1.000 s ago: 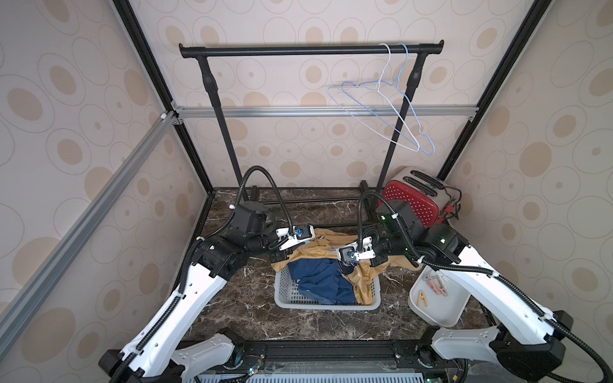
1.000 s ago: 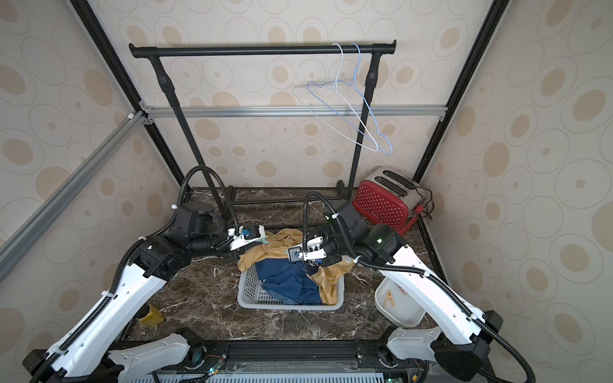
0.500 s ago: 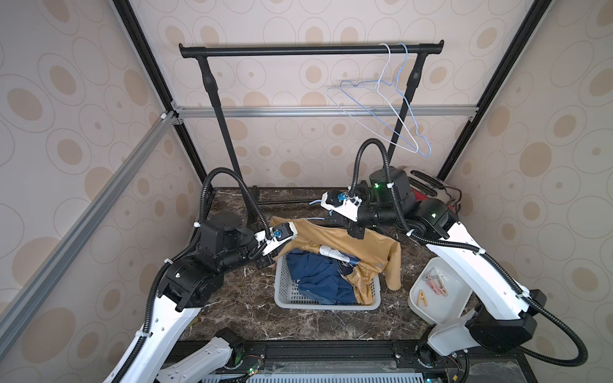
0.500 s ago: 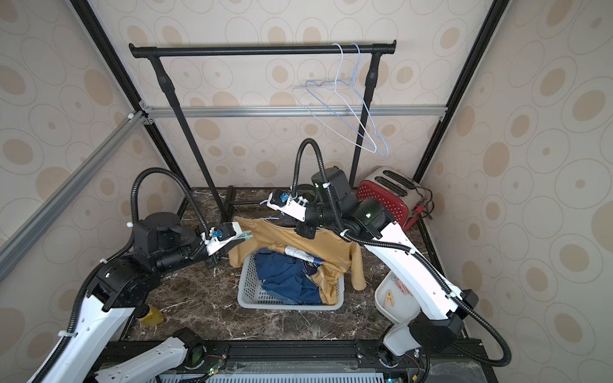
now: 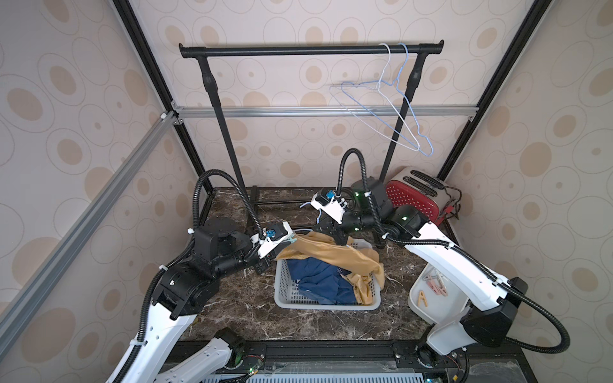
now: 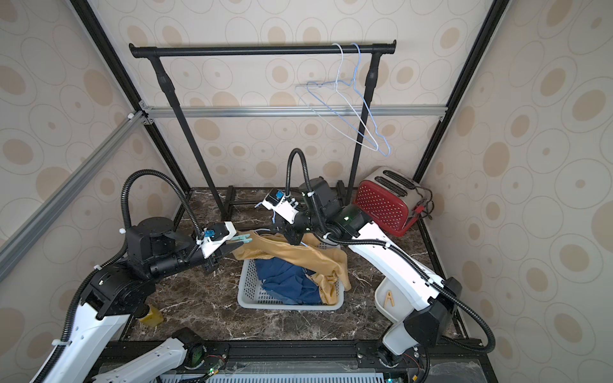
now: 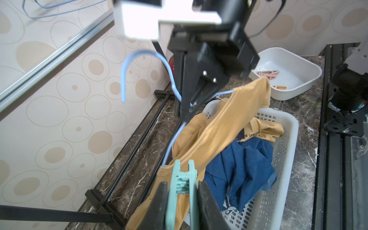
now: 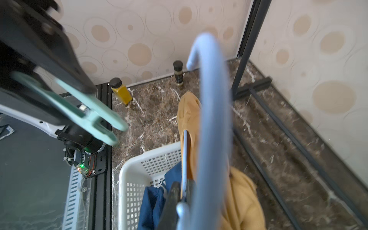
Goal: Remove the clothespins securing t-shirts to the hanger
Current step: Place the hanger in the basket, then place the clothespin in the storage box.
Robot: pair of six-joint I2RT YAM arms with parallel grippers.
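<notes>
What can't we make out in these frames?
- Clothespins in the white bin: count; right arm covers part in both top views, tiny in left wrist view.
- Blue shirts in the basket: one or two, bunched under the yellow shirt.
- Its print: folded away, few letters show, left wrist view.
- Right tool on the hanger: grip half hidden by the blurred hook, right wrist view.
- Teal clothespin in the left tool: motion-blurred, right wrist view.

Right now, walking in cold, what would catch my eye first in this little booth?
At centre, a mustard-yellow shirt droops from a blue hanger into the white basket. The right gripper pinches the hanger's neck, and the left gripper holds a teal clothespin at the shirt's end. Behind them, a red toaster sits in the back right corner.
</notes>
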